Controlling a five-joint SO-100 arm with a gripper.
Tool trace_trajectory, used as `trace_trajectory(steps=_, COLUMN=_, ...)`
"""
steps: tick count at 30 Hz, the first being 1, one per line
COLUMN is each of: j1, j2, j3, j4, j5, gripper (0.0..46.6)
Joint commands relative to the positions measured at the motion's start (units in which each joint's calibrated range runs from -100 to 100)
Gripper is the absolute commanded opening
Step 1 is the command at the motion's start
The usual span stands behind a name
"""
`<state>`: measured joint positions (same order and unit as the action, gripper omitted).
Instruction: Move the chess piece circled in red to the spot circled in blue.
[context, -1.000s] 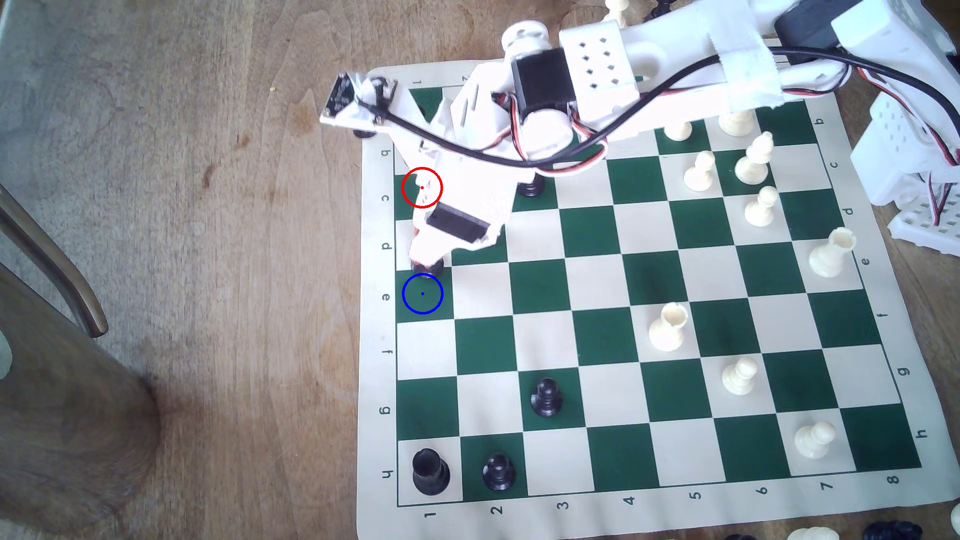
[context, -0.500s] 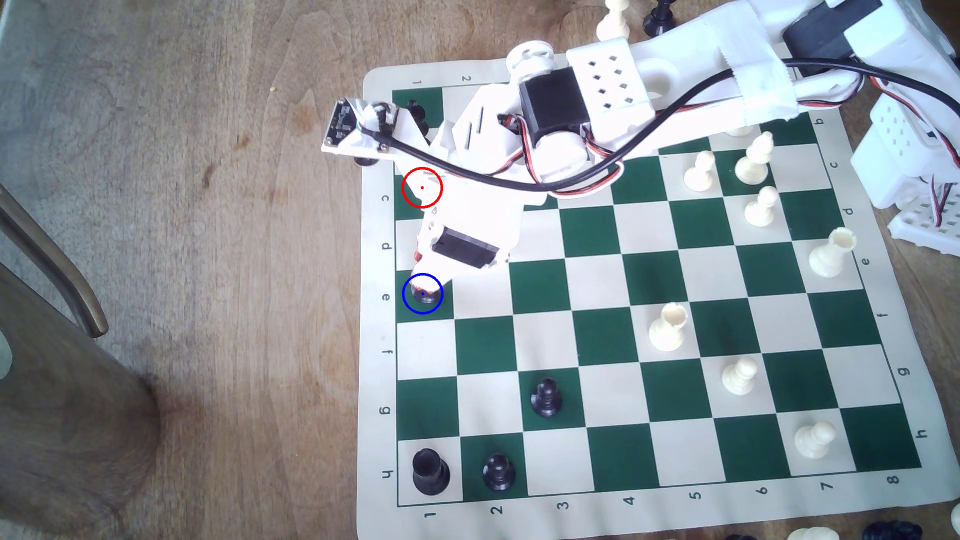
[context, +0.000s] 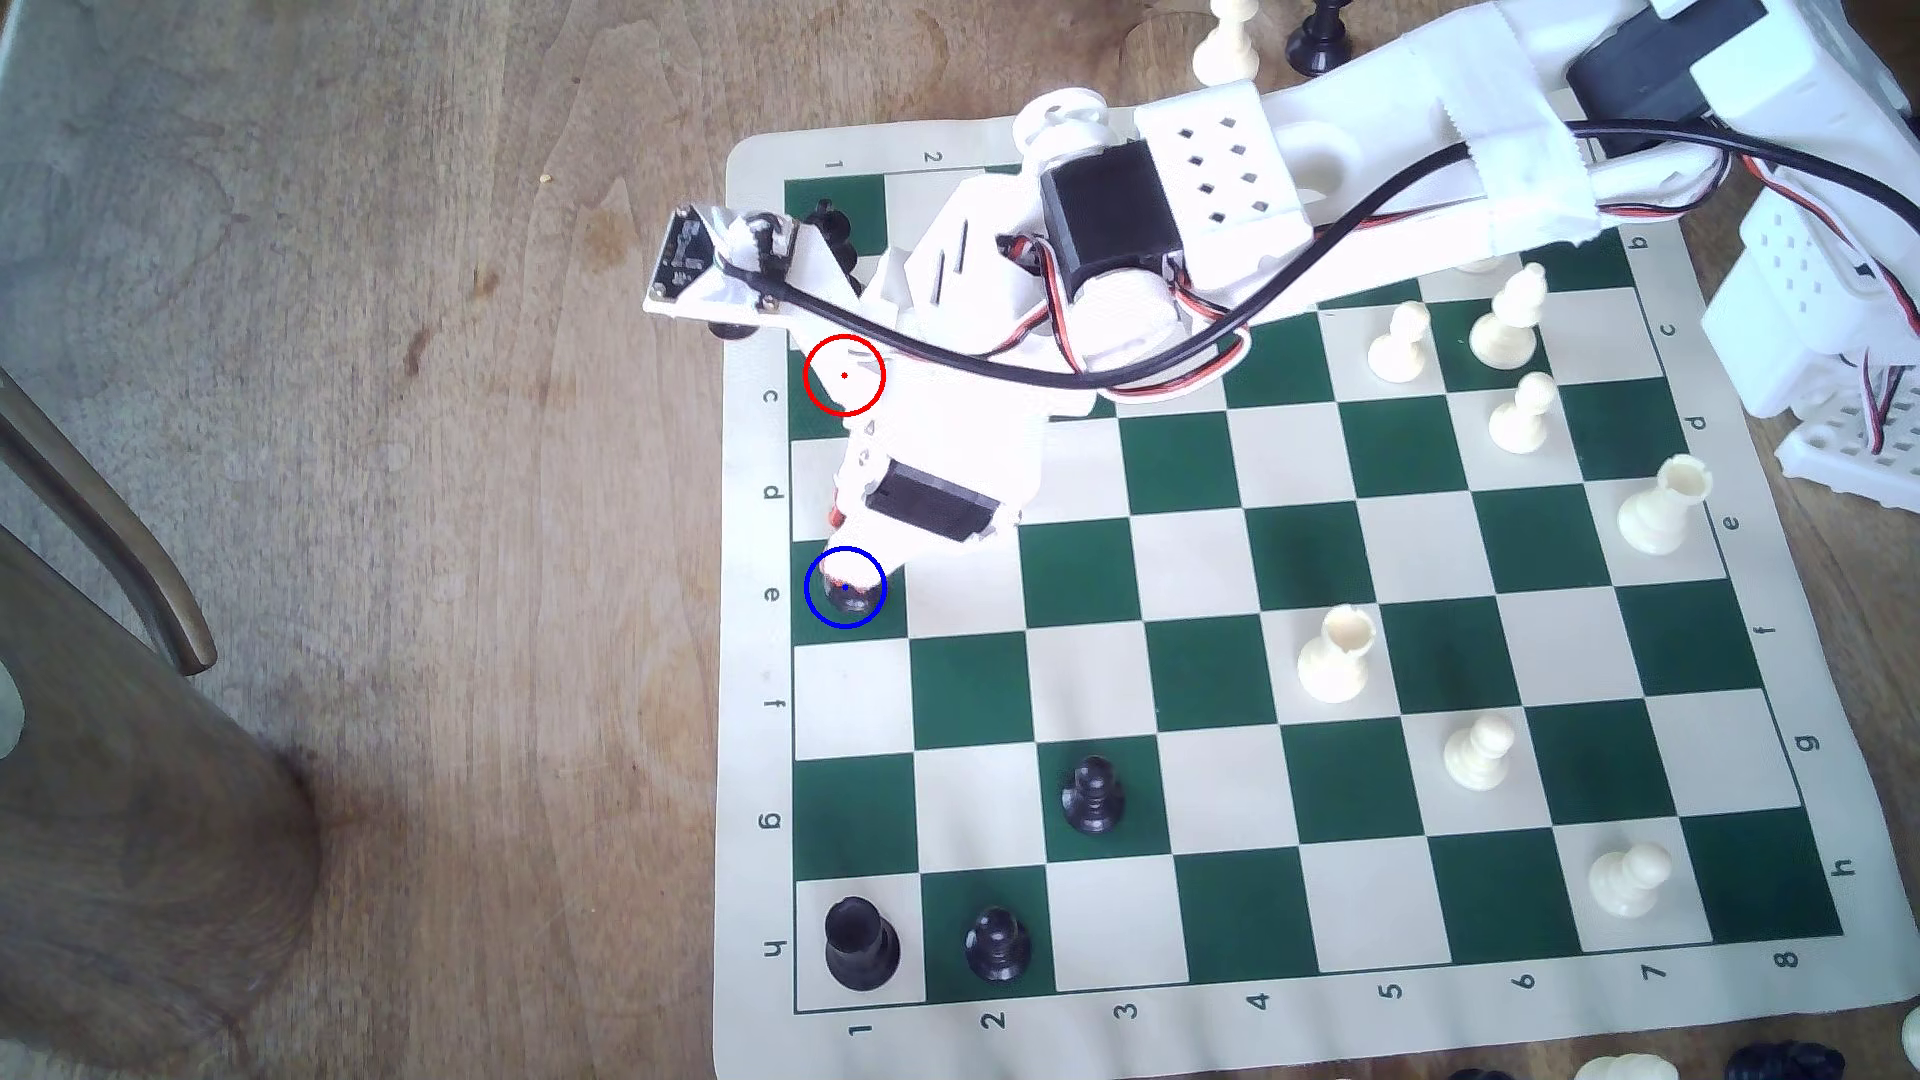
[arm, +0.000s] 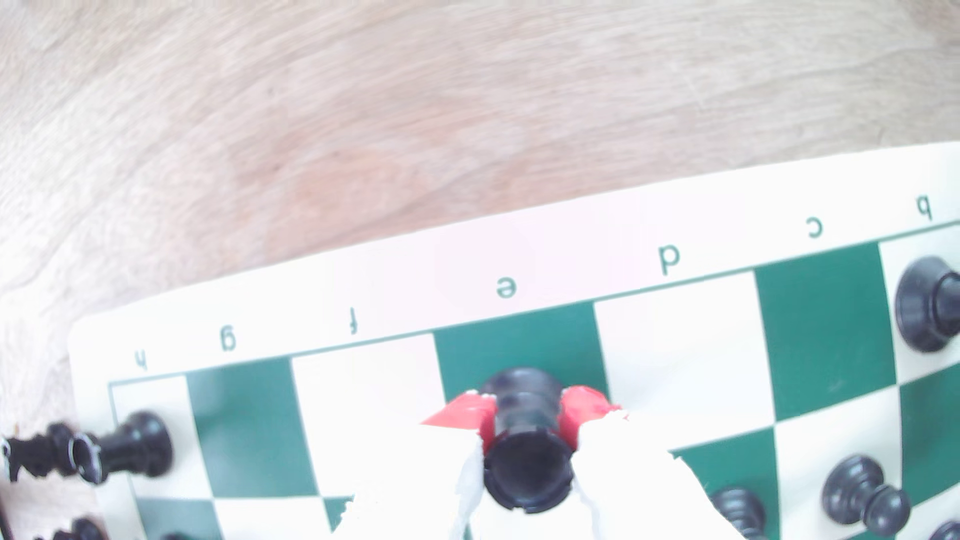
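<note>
The chess piece, a black rook (context: 848, 602) (arm: 527, 470), stands upright between the red-padded fingers (arm: 582, 410) of my gripper (context: 847, 579) (arm: 524, 413), which is shut on it. It is over the spot (context: 883, 619), the dark green square at letter e with the blue ring, near the board's edge at the exterior view's left. In the wrist view the rook's base meets that green square (arm: 519, 337); I cannot tell whether it rests there or hovers just above. My white arm covers most of the red-ringed square (context: 816, 400).
Another black rook (context: 860, 943) and a black pawn (context: 997, 943) stand at the board's near corner, and a black pawn (context: 1091, 794) further in. A black king (context: 831, 223) sits behind the wrist camera. White pieces (context: 1335, 654) occupy the exterior view's right half.
A second ago the gripper with the rook was over the cream square at letter d. It moved onto the blue-ringed square and has hardly shifted in the last half second.
</note>
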<state>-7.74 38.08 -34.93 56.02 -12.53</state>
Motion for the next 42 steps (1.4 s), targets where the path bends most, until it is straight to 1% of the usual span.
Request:
trace_trajectory(steps=1, j1=0.8, j2=-5.8, j3=-3.4, j4=-0.4, j5=0.0, gripper=0.2)
trace_trajectory(steps=9, j1=1.0, j2=-5.1, j3=-3.4, j4=-0.7, j5=0.0, gripper=0.6)
trace_trajectory(steps=10, j1=0.9, j2=-4.8, j3=-3.4, j4=-0.7, j5=-0.1, gripper=3.7)
trace_trajectory(steps=12, j1=0.9, j2=-4.5, j3=-3.4, j4=-0.8, j5=-0.1, gripper=7.2)
trace_trajectory(steps=13, j1=1.1, j2=-4.5, j3=-3.2, j4=-1.0, j5=-0.1, gripper=10.0)
trace_trajectory(steps=14, j1=1.4, j2=-4.5, j3=-3.4, j4=-1.1, j5=-1.3, gripper=15.1)
trace_trajectory(steps=16, j1=1.8, j2=-4.8, j3=-3.4, j4=-1.7, j5=-1.5, gripper=16.6)
trace_trajectory(steps=25, j1=2.9, j2=-6.2, j3=-2.9, j4=-2.3, j5=-1.4, gripper=16.7)
trace_trajectory(steps=31, j1=2.7, j2=-9.5, j3=-3.0, j4=-1.2, j5=-1.4, gripper=16.7)
trace_trajectory(steps=38, j1=1.9, j2=-17.9, j3=-2.9, j4=3.7, j5=-1.4, gripper=16.4)
trace_trajectory(steps=42, j1=2.9, j2=-24.5, j3=-2.8, j4=6.7, j5=-1.2, gripper=16.2)
